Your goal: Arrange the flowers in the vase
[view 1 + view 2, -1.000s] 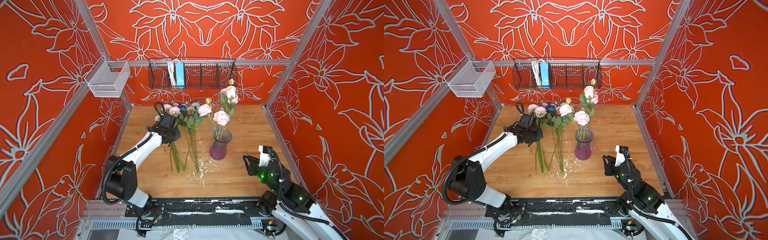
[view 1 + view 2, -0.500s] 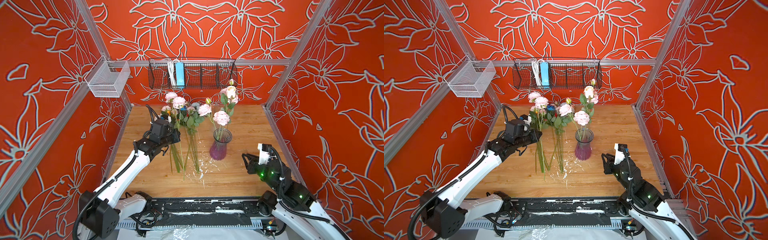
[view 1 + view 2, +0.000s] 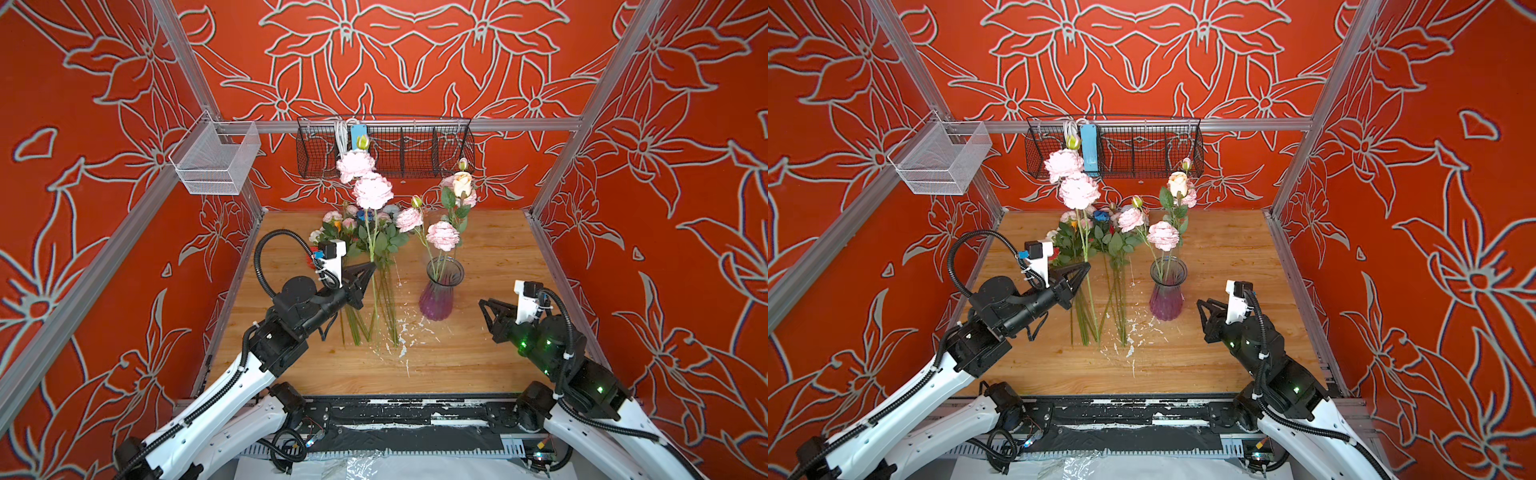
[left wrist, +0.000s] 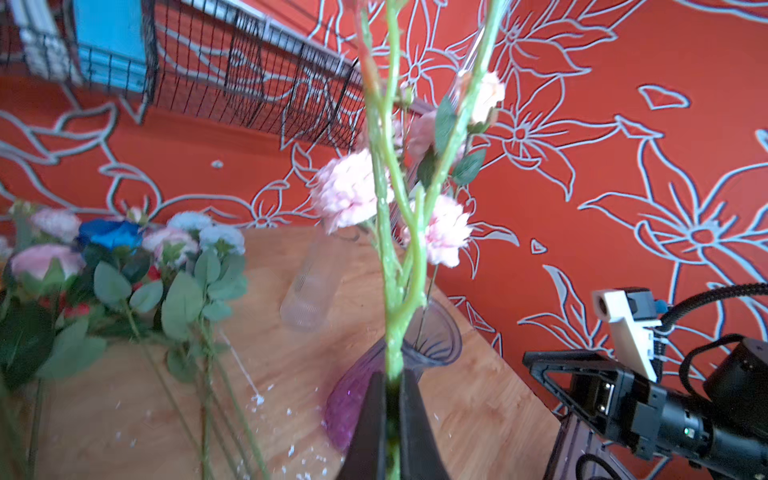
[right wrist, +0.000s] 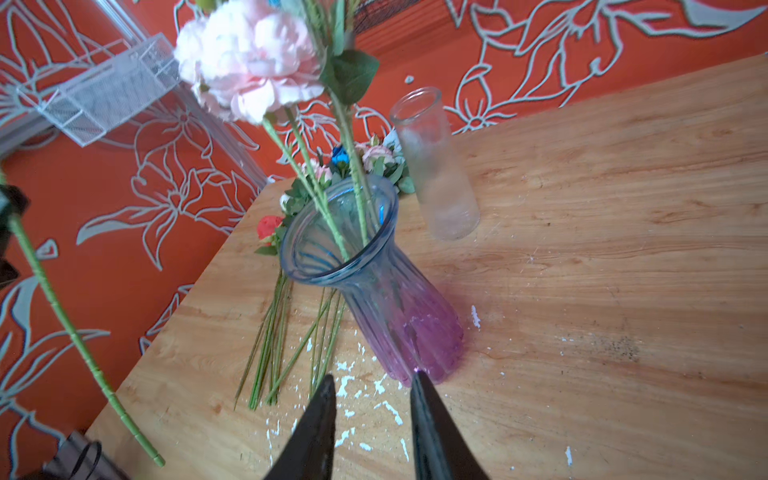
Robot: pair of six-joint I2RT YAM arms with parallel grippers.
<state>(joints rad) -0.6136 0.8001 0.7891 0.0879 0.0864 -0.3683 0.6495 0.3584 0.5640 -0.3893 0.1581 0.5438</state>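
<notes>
left wrist cam: held stem (image 4: 389, 253) runs off frame, blooms cut; flower pile (image 4: 124, 266) blurred; vase (image 4: 446, 338) foot behind left gripper (image 4: 392, 376); pile stem count unreadable

Left arm (image 3: 216, 405) and right arm (image 3: 590, 440): white shells near the base, black joints farther out. A ribbed black cable (image 3: 257, 259) loops to a white wrist bracket (image 3: 334, 255) on each. Black triangular fingers (image 3: 358, 277). Green lights (image 3: 523, 345) on the right arm.
</notes>
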